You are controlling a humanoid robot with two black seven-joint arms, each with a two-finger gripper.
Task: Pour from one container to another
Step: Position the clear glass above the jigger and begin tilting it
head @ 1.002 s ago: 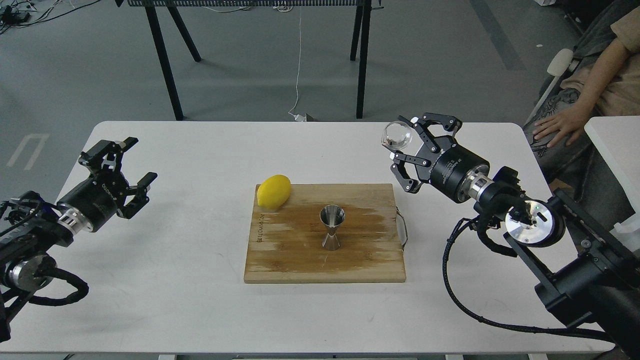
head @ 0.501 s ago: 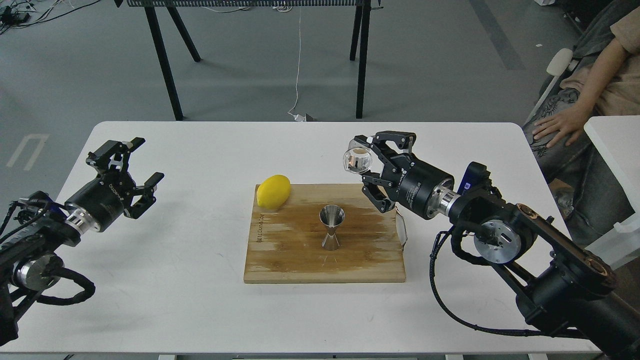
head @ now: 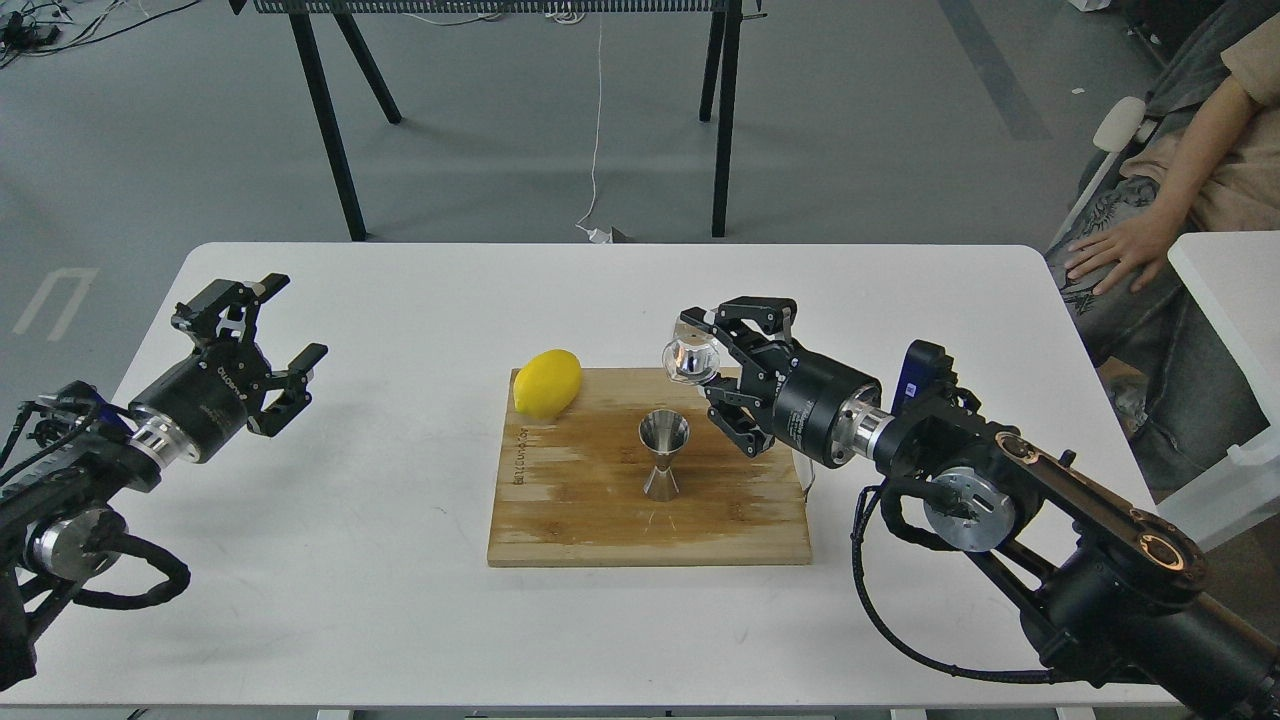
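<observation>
Tumbler change: the glass tumbler (head: pixel 691 358), carried in the right gripper (head: pixel 712 372), has moved from the upper right of the frame a second ago down and left to frame centre, now above the far edge of the cutting board and just up-right of the jigger.
Worktop (head: pixel 350 560): white, fills the lower two thirds of the frame, unchanged.
Right arm: has swung in from the right edge; fingers (head: pixel 745 312) pinch the tumbler.
Left arm: at the left edge, almost where it was; left gripper (head: pixel 262 343) has its fingers spread, holding nothing.
Cutting board (head: pixel 580 520): wooden, centre of the frame, not moved.
Lemon (head: pixel 547 383): on the board's upper left corner, same spot.
Jigger (head: pixel 664 454): steel, upright at the board's middle, long axis vertical, open cup upward, unmoved.
Tumbler axis: tipped on its side, long axis roughly level; which end faces left cannot be told through the clear glass.
</observation>
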